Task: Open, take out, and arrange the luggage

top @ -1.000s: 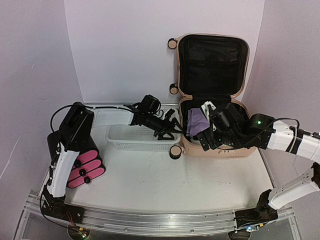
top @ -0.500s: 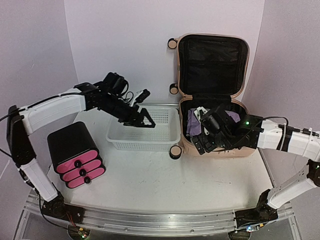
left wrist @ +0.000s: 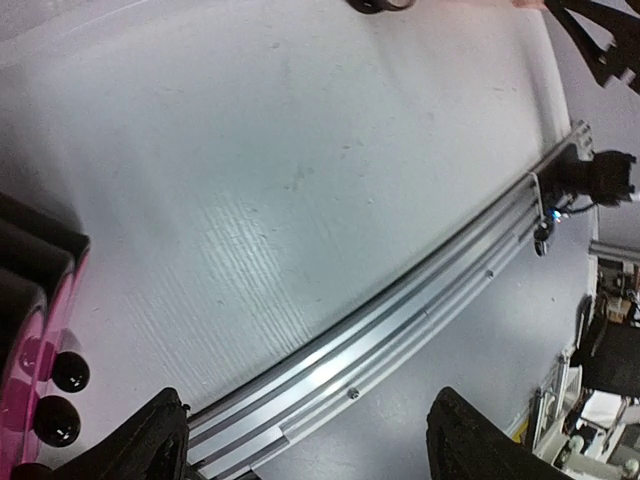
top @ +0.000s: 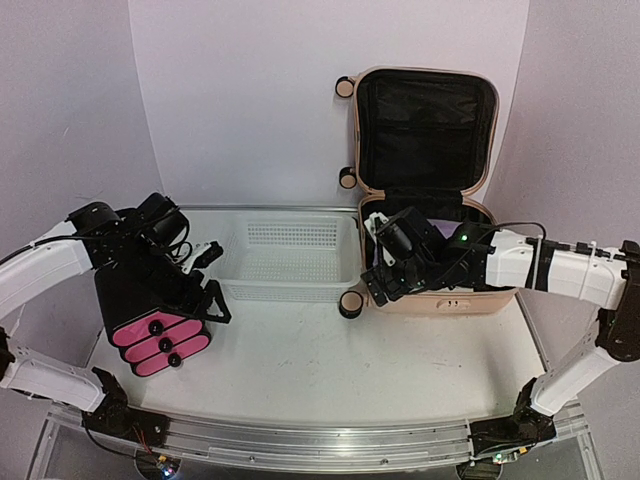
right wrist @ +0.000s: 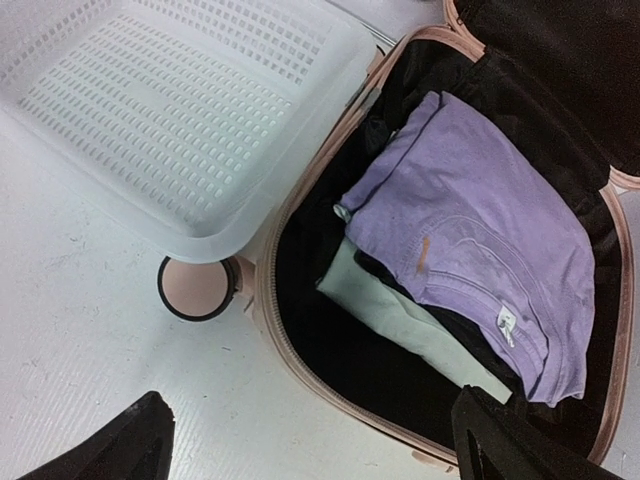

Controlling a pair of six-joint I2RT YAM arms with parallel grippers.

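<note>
Luggage (top: 430,298) lies open on the tabletop (top: 300,360), its lid standing upright against the back wall. Its lower shell sits directly beneath the right jaws, which hang spread wide and empty over the shell's left front corner. Below and to the right of those jaws, a folded purple garment (right wrist: 470,240) tops the packing, with a pale green piece (right wrist: 400,322) and dark clothing tucked under it. Just left of them, a white mesh basket (right wrist: 170,110) sits against the suitcase wall by a front wheel (right wrist: 195,287).

Well apart from the case, the left jaws hover open over bare tabletop, gripping nothing. A black drawer box with pink fronts (top: 150,325) is close on their left.

Lifting out the purple garment looks like the step in hand. The right jaws would do best to drop straight onto its nearest folded edge and bite the whole fold rather than one layer. They should then rise clear of the beige rim before swinging left, probably to the basket. Too shallow a pinch could let the fold spill open, and too deep a one may drag the green piece along.
</note>
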